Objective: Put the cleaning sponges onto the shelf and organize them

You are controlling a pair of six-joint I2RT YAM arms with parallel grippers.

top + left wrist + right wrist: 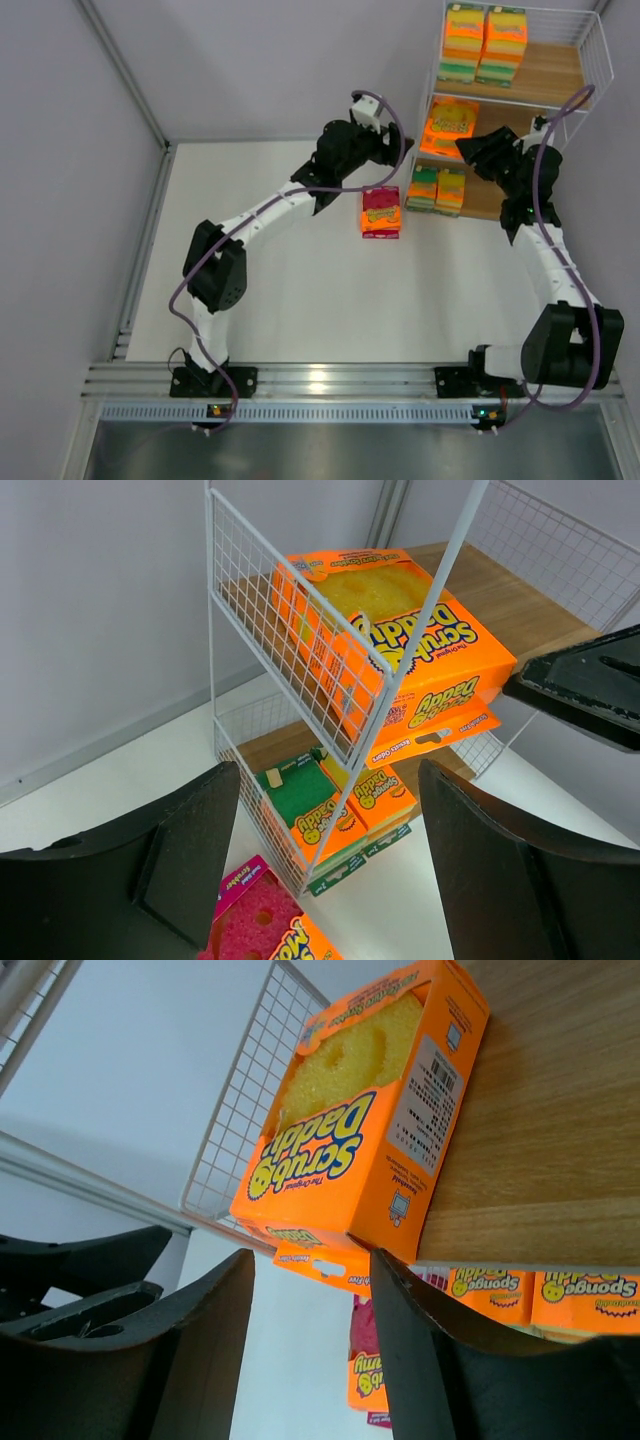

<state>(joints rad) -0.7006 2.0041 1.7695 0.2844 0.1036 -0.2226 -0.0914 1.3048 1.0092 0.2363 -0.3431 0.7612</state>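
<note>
Right gripper (310, 1350), jaws apart and seemingly empty, faces the box (360, 1130) overhanging the middle shelf (540, 1110), probably to square it. Left gripper (330, 870), spread, hovers over the loose pack (381, 212).

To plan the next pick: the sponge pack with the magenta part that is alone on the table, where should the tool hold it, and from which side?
Probably from above, with the open left tool, closing across the shorter width of the magenta pack. Its long side edges are free, and it sits apart from the shelf, so nothing blocks the approach.
</note>
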